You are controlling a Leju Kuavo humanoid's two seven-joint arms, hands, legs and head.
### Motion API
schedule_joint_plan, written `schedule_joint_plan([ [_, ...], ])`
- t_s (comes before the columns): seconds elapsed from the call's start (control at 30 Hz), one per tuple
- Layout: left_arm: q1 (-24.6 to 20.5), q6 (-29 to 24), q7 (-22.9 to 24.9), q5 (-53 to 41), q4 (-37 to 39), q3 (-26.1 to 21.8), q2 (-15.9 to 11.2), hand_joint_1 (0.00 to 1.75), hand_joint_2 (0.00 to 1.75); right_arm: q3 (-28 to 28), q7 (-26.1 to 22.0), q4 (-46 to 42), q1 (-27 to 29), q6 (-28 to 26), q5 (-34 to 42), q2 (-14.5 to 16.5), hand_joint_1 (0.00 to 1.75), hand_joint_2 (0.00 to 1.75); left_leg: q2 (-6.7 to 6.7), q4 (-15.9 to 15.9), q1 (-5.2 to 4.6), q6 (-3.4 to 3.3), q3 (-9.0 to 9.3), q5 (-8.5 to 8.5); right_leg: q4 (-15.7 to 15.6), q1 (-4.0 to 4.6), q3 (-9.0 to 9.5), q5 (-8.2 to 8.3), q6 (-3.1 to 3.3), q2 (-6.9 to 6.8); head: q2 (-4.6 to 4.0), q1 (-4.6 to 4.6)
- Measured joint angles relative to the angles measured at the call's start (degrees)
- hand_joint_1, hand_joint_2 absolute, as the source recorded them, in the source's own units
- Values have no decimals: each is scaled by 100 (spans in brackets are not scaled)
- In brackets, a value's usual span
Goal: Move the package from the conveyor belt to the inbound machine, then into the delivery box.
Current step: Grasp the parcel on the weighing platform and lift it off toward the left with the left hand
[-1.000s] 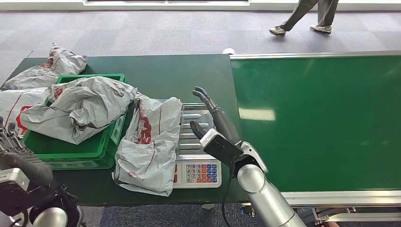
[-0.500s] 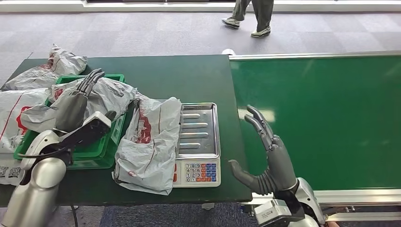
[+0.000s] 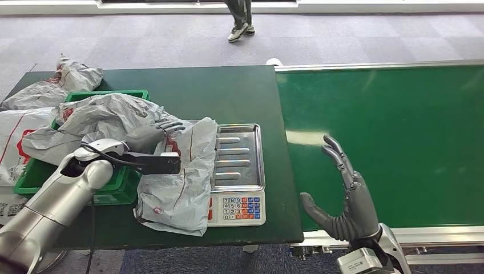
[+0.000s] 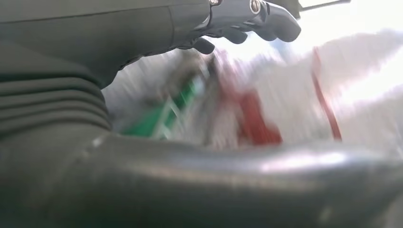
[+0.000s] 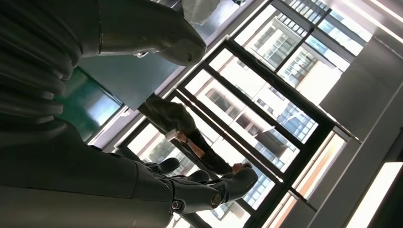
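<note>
Grey carpet (image 3: 171, 40) stretched behind a dark green table (image 3: 228, 91), where a person's legs (image 3: 240, 20) crossed the far floor. Over that table the left hand (image 3: 149, 137) reached in flat, its fingers (image 3: 171, 124) stretched out and held above the top edge of the package (image 3: 180, 171), a crumpled grey plastic mailer with red print; it had not yet gripped the plastic, and the left wrist view was blurred. The package lay slumped directly under and ahead of this hand, half draped over the ribbed steel tray of the scale (image 3: 240, 154), whose coloured keypad (image 3: 242, 208) showed at the near edge. Just behind the hand sat a green plastic crate (image 3: 108, 94) heaped with another wrinkled grey bag (image 3: 97, 123), and more bags (image 3: 63, 83) lay farther out beyond it. The right hand (image 3: 342, 197) stood upright and apart, fingers spread and holding nothing, over the near edge of the smooth green conveyor belt (image 3: 399, 131), well away from the package.
</note>
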State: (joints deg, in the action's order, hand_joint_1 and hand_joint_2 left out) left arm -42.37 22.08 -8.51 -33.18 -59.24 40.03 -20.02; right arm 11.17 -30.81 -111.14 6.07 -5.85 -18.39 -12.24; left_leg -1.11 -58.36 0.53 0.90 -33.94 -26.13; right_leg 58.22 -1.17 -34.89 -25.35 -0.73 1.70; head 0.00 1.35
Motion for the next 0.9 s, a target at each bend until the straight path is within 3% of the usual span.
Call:
schedule_joint_plan([
  [0.23,-174,163,-138,455,721,1025,156,0,175,19,0,60,-179,25,200,-96,0,175,-9,2,1,0,-3,-1,0,1,7,-3,-1,-14,0,-1],
  [0.6,-360,126,-225,653,1058,1473,233,1,175,131,-73,251,-370,52,230,-99,0,175,-28,4,0,-4,16,0,0,1,43,-6,-3,-47,0,0],
  [0.73,-355,35,-261,704,1111,1577,241,168,175,171,-39,311,-503,92,230,-97,0,175,-31,6,0,-5,26,-1,0,1,66,-13,-7,-49,0,0],
  [0.77,-345,8,-278,716,1116,1598,242,175,175,177,-18,323,-529,101,230,-97,0,175,-35,6,0,-6,27,-2,-1,1,75,-17,-9,-50,0,0],
  [0.9,-260,-185,-338,747,1084,1631,242,175,175,193,28,343,-559,99,230,-93,0,175,-75,8,-1,-15,70,-12,-2,0,135,-46,-21,-76,0,0],
])
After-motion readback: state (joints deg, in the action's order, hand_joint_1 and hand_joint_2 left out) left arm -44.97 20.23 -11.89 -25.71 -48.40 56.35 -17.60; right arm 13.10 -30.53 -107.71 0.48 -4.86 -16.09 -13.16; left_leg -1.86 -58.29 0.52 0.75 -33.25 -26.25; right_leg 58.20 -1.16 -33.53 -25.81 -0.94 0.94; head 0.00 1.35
